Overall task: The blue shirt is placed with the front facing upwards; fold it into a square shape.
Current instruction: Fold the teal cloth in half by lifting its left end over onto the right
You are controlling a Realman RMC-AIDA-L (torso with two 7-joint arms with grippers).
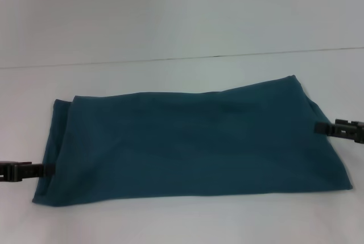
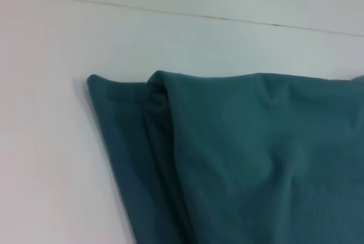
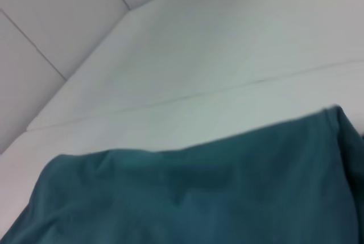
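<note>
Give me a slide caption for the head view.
Blue shirt folded into a band on white table, left gripper and right gripper at its ends.

The blue shirt [image 1: 187, 147] lies on the table [image 1: 170, 16] between left claw [image 1: 50, 169] and right claw [image 1: 318, 127].

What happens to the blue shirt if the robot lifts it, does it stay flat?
Probably not. The shirt lies in soft folded layers with wrinkles, so it would likely droop and sag. Its layered left edge might slip apart. It looks thin, so probably light.

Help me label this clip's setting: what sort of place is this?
Probably a lab test bench: a bare white table, one blue shirt folded into a band, the left end effector and right end effector at its ends.
</note>
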